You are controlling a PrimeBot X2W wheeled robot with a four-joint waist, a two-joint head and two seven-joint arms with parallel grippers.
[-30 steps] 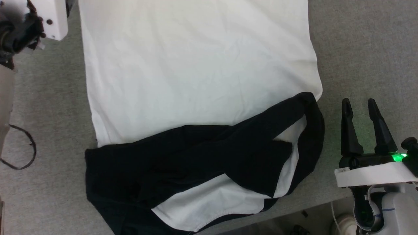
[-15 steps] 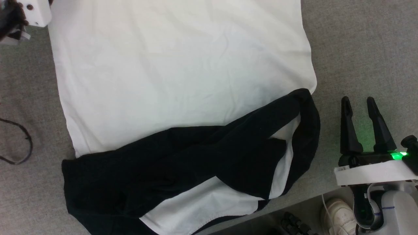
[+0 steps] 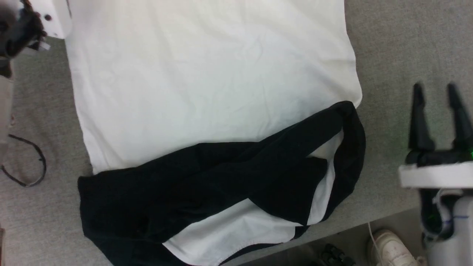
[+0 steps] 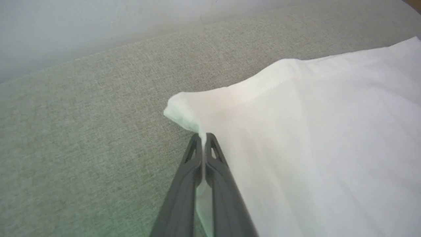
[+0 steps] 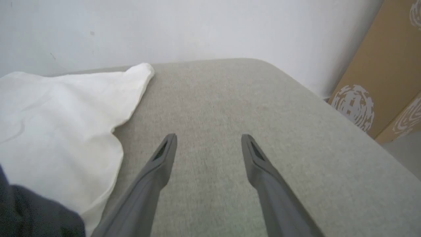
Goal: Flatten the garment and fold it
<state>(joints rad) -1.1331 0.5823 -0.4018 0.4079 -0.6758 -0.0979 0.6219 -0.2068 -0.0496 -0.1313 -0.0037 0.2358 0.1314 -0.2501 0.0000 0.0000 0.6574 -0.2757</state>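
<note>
On the grey padded table (image 3: pixel 399 44) the garment (image 3: pixel 207 92) lay with its long axis running away from the robot. Its white panel was spread toward the far end, and the black sleeves (image 3: pixel 207 177) were bunched in a heap at the near edge. At the far left, the left gripper (image 4: pixel 204 136) had its jaws pressed together on a corner of the white cloth, a sliver of fabric pinched between the fingers and a small peak raised just beyond them. The right gripper (image 3: pixel 434 88) hung over bare table just off the garment's right edge, jaws apart and holding nothing. From its own wrist view, the matching far right corner (image 5: pixel 141 70) lay ahead of the open fingers and off to their left, well apart from them. The right arm looked much the nearer to that corner. To my eye, the next move depended on it reaching forward and inward to meet the cloth.
</note>
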